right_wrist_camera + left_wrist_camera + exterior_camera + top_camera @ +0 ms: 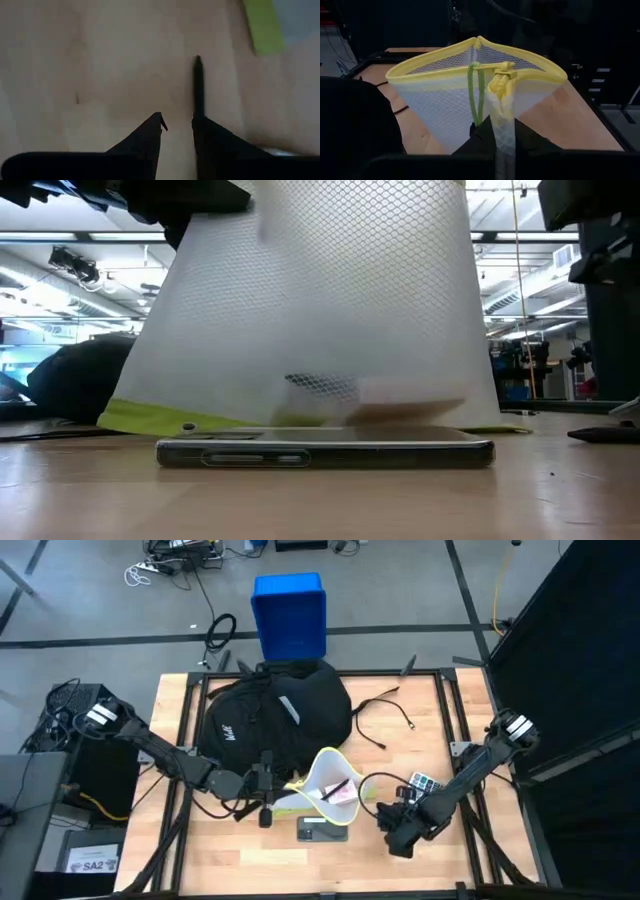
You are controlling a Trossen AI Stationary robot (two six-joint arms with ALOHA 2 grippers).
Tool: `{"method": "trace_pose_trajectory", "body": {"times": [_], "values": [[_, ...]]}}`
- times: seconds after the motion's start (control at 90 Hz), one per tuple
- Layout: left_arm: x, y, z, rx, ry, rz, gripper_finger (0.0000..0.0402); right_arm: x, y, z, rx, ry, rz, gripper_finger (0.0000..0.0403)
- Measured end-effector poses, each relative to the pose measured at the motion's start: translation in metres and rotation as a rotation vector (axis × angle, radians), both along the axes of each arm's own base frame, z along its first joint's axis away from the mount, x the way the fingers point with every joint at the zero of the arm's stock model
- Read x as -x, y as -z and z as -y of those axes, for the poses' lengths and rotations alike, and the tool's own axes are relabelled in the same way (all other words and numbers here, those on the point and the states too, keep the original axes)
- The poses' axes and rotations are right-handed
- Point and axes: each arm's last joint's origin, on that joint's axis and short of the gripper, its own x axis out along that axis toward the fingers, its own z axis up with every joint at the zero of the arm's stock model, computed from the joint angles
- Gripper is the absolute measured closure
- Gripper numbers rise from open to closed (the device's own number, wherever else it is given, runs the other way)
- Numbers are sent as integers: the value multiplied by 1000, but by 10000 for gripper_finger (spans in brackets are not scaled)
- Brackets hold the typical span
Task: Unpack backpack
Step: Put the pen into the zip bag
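The left gripper [268, 785] is seen clamped on the edge of a white mesh pouch [328, 783] with yellow trim, which is held up above the table [420, 755] with its open mouth facing up. Directly behind that gripper, towards the far edge, the backpack [272, 718] lies rounded and slumped, much nearer the left arm than the right. A phone [322, 830] lies flat on the near side of the pouch. The right gripper [393, 827] is held low at the near right, its fingers narrowly parted over a dark pen [198, 85], not closed on it. The pouch's release is judged to turn on clearing the phone.
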Motion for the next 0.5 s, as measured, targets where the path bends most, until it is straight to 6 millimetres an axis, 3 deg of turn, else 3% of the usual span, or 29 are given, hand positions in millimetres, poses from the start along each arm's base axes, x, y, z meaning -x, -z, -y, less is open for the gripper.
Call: {"method": "trace_pose_trajectory", "body": {"times": [0.178,0.5], "values": [[0,0,0,0,0,0,402,14,11,16,-34,46,-91,307],[0,0,0,0,0,1,402,27,26,24,-83,65,-118,303]]}}
